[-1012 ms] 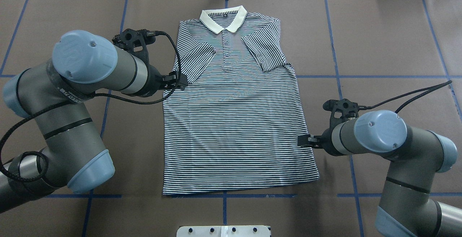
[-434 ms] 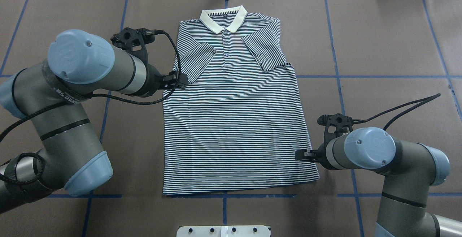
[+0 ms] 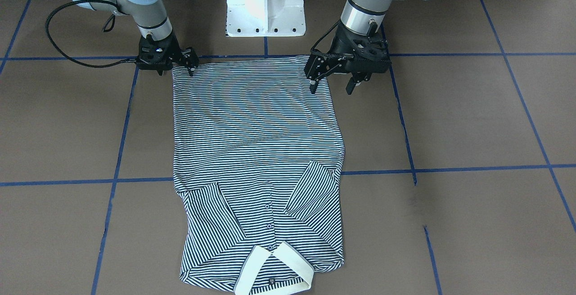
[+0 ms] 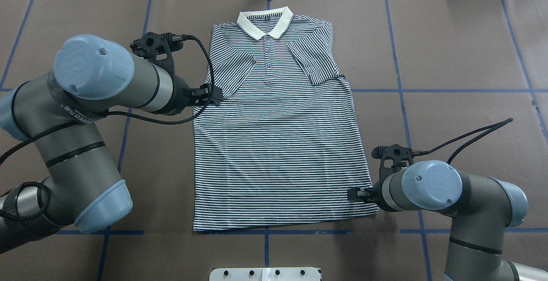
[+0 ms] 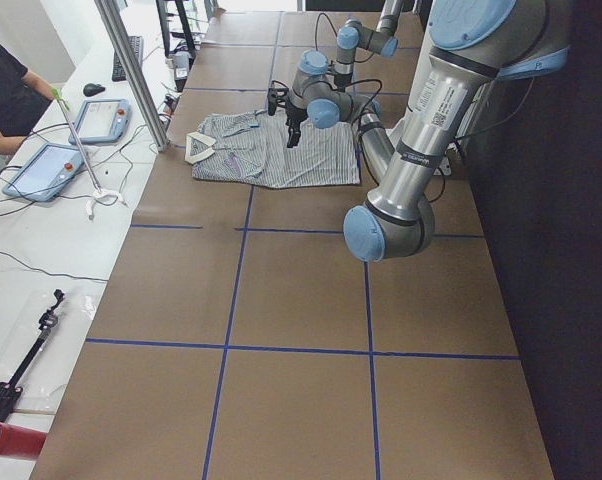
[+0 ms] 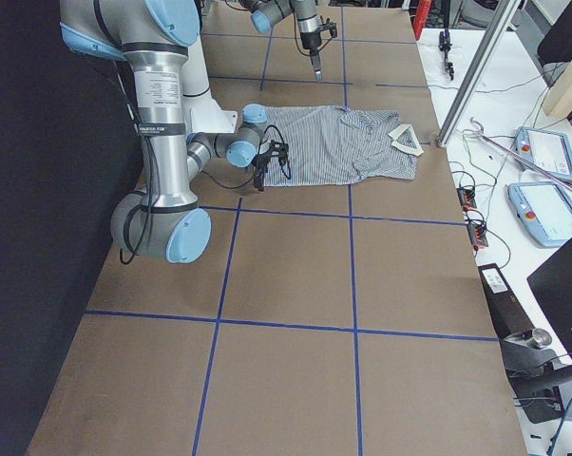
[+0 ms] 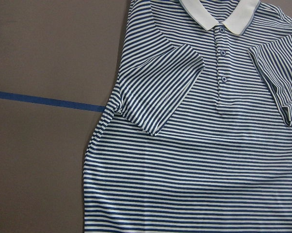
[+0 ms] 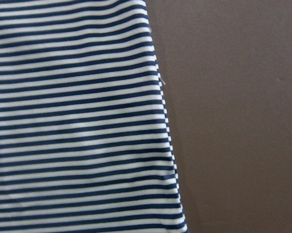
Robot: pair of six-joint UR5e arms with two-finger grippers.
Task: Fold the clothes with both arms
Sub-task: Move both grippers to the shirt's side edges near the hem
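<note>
I've watched the grey right arm's black pincer [image 4: 352, 194] slide back along the side edge of the navy-and-white striped polo shirt [image 4: 274, 152]. It now sits just beside the hem corner nearest the robot.

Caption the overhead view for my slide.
Flat striped polo shirt, left end effector and right end effector flanking it.

The tabletop [image 4: 449, 37] holds 1 polo shirt [image 4: 274, 144] with 1 collar [image 4: 265, 26], 2 sleeves [image 4: 233, 73] and 3 buttons [image 7: 222, 52]. There are 2 arms, the left arm [image 4: 85, 101] and the right arm [image 4: 449, 191], bearing the left gripper [image 3: 331, 89] and the right gripper [image 3: 176, 71], each with 2 fingers [image 3: 313, 86]. 1 pedestal base [image 3: 265, 5] sits top centre in the front-facing view. At upper left of the left side view are 2 tablets [image 5: 106, 118] and 1 person [image 5: 6, 100].
</note>
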